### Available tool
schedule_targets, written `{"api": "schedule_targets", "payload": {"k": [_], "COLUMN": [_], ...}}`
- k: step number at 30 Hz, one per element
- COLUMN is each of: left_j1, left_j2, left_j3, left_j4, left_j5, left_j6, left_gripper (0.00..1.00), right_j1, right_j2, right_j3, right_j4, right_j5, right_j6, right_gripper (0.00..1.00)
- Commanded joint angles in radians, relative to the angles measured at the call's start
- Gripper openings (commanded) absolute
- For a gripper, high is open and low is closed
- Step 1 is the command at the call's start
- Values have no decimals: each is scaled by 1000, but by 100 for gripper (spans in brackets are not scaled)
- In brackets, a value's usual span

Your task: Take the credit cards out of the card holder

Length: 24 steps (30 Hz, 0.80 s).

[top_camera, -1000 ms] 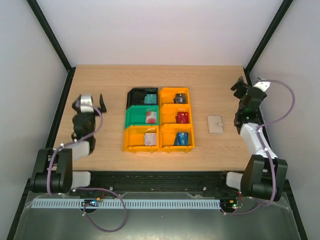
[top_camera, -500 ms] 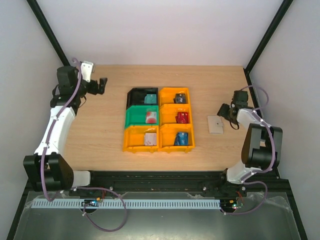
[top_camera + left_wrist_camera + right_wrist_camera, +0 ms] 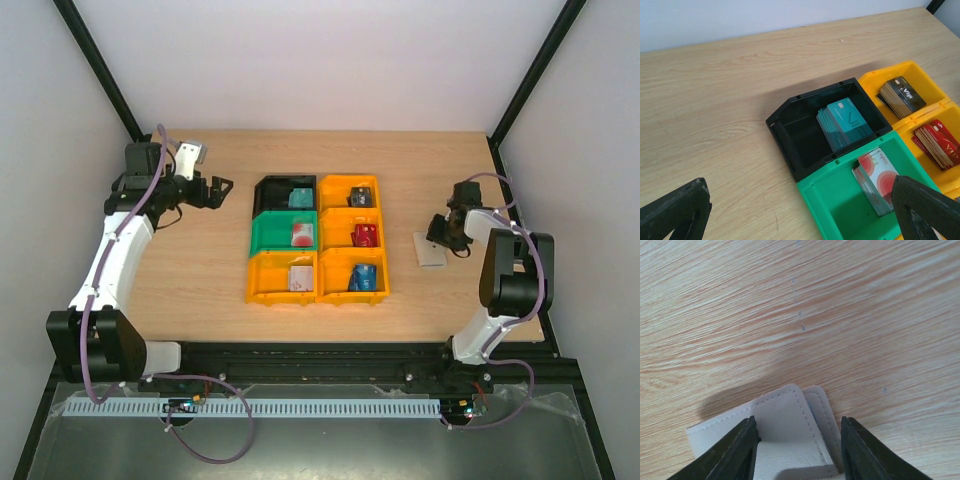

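Mid-right on the desk [image 3: 200,260] the right jaws stand parted over the card holder [image 3: 782,430]; upper left, the left jaws gape wide.

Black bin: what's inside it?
The black bin holds a stack of teal cards, and the floor beside the stack is bare. Anything under the stack is covered.

I get bright, even, diffuse light. Soft shadows lie beside the black bin [image 3: 785,132] and the card holder [image 3: 790,440]. The left gripper [image 3: 800,215] looks slightly soft up close.
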<state>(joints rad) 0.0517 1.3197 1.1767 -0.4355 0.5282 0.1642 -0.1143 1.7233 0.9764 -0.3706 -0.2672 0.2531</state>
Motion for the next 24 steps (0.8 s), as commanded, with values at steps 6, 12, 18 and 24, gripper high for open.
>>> {"api": "schedule_targets", "payload": {"k": [6,12,18,24], "left_j1": [-15,-23,-28,-32], "left_j2": [-8,-14,-25,-26], "left_j3": [-5,-9,-23,-26], "left_j4": [-52,-64,-70,-78], "left_j5": [16,3,-2,-7], "left_j6": [-9,3,19,24], "left_gripper": [100,99,100,100], "right_j1": [15,13,4,-36], "right_j2": [64,73,29,-53], "right_j3": [5,-7,-36,-61], "right_j4": [-20,25,90,156], "right_j5": [-67,-135,-242,-318], "right_j6": [-1,21,61,117], "right_gripper": [30,3,2,1]}}
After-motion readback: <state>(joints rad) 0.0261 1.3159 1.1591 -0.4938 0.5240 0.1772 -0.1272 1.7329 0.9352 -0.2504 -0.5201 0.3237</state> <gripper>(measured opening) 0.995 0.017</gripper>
